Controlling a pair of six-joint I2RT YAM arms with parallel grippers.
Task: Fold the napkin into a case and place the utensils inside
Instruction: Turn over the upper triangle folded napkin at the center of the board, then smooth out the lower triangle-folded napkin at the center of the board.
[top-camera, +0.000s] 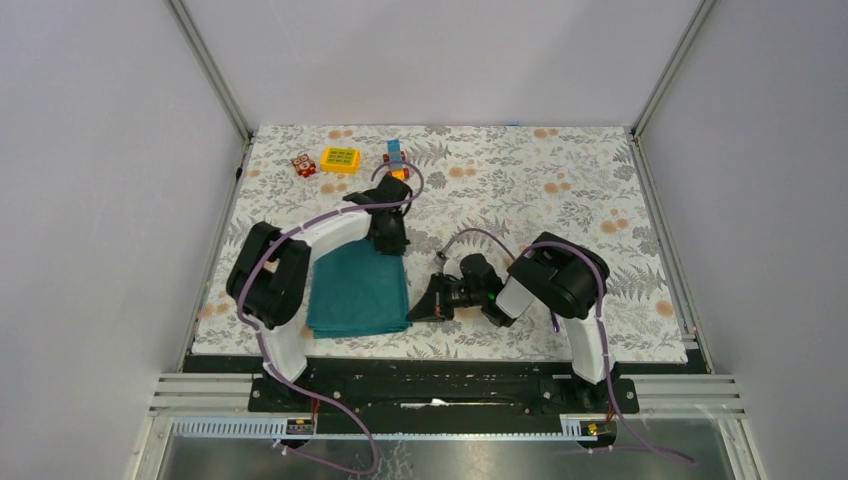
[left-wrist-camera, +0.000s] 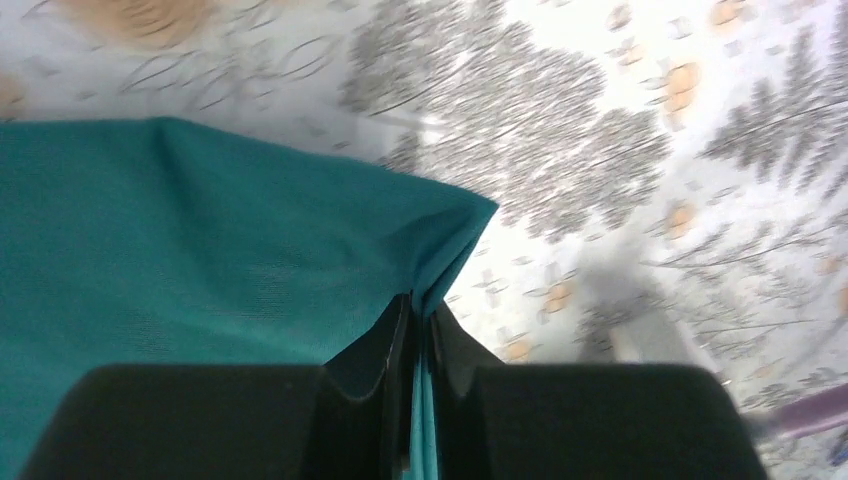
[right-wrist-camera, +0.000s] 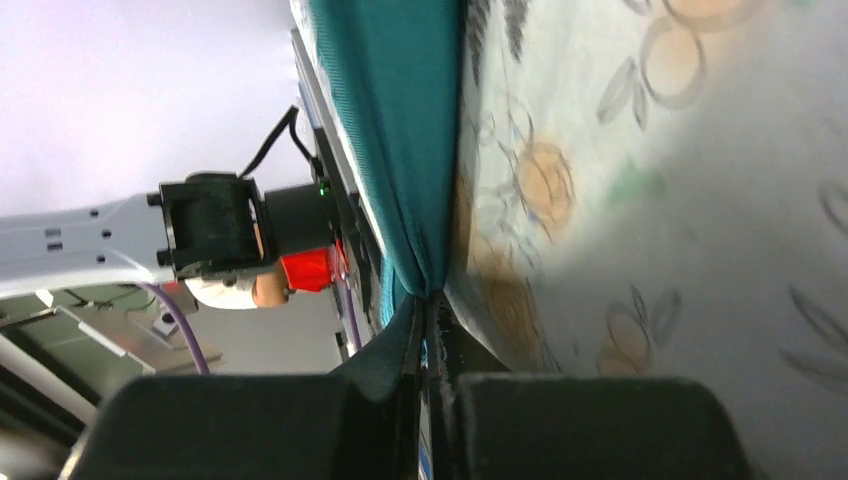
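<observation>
The dark teal napkin (top-camera: 355, 290) lies folded into a rectangle on the near left part of the floral tablecloth (top-camera: 540, 200). My left gripper (top-camera: 392, 243) is at the napkin's far right corner. In the left wrist view its jaws (left-wrist-camera: 418, 305) are pinched on that corner of the napkin (left-wrist-camera: 200, 250), with teal cloth running down between them. At the near right corner, my right gripper (top-camera: 415, 308) is shut on the napkin. The right wrist view shows the napkin's (right-wrist-camera: 400, 120) edge caught between that gripper's (right-wrist-camera: 428, 300) closed fingers. The utensils are out of view.
Toy blocks stand at the back of the table: a red one (top-camera: 303, 165), a yellow one (top-camera: 340, 159) and a blue-and-orange one (top-camera: 397, 160). Purple cables loop over both arms. The left arm's body (top-camera: 275, 275) lies along the napkin's left side.
</observation>
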